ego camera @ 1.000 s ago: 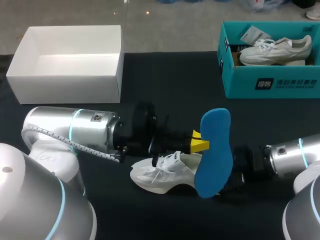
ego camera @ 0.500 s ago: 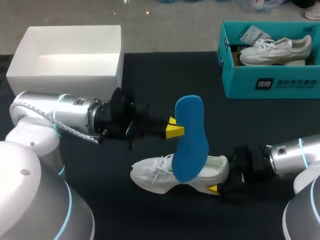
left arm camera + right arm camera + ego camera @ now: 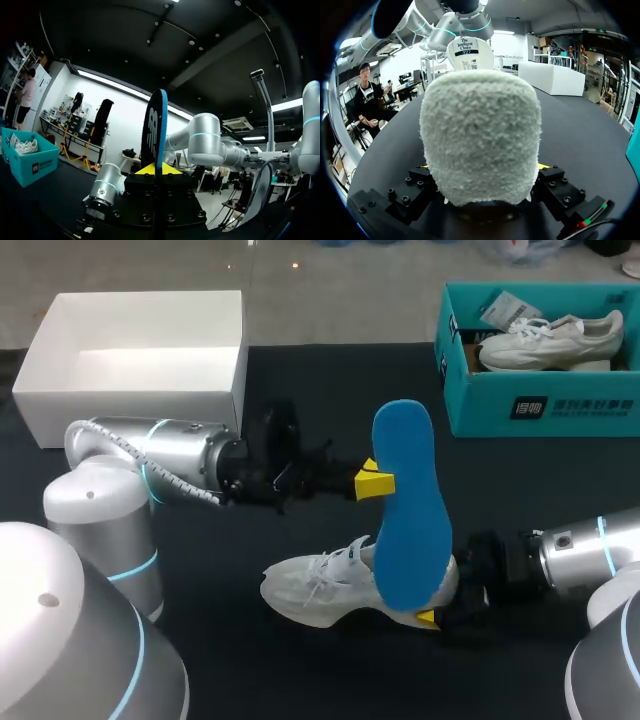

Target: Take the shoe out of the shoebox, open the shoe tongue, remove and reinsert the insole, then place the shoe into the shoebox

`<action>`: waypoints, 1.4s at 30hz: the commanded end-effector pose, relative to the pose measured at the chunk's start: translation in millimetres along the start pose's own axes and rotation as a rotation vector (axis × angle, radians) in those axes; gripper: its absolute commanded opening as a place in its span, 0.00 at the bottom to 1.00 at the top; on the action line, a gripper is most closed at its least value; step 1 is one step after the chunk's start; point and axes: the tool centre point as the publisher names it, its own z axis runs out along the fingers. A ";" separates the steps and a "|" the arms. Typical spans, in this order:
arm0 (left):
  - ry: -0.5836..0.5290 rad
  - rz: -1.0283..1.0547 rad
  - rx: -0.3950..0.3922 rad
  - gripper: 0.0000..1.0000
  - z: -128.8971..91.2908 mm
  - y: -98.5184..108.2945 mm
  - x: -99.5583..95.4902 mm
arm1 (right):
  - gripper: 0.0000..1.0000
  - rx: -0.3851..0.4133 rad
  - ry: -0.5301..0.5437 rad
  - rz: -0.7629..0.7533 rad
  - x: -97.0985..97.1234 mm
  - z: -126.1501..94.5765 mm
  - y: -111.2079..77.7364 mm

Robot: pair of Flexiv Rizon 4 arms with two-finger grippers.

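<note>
Clamping the blue insole [image 3: 405, 505] by one long edge, the left jaws hold it upright above the counter [image 3: 330, 390]. From the left wrist it shows edge-on [image 3: 159, 125], pinched between both yellow tips [image 3: 145, 170]. What the print on its dark underside is cannot be made out. Its lower end crosses the white shoe [image 3: 315, 590] in the head view; whether the two touch cannot be told.

The right jaws are clenched on the shoe's heel, one yellow tip [image 3: 427, 617] showing under it. The shoe stands on its sole, toe pointing away from them. From the right wrist, the fleecy heel [image 3: 480, 135] fills the space between the jaws. The tongue label [image 3: 469, 52] stands up just beyond it, carrying printed lines.

The white shoebox [image 3: 140, 360] sits open at the counter's far edge, beside the left arm [image 3: 180, 460] and behind its jaws. Bare dark counter lies between the box and the shoe.

A teal box [image 3: 480, 405] stands at the far edge, well apart from the right jaws across open counter. It holds a second shoe [image 3: 545, 340] and a paper tag [image 3: 510, 308], and its front wall bears a printed patch [image 3: 527, 406].
</note>
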 end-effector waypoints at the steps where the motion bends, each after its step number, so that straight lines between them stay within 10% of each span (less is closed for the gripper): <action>1: 0.029 -0.023 -0.020 0.00 1.5 -4.7 1.6 | 0.00 0.004 -0.003 0.000 0.8 1.8 0.7; 19: -0.019 -0.064 -0.036 0.00 -6.7 -20.5 50.0 | 0.00 0.004 -0.003 0.000 0.8 1.8 0.7; 42: -0.032 -0.011 0.033 0.00 -13.2 -26.1 42.3 | 0.00 0.004 -0.003 0.000 0.8 1.8 0.7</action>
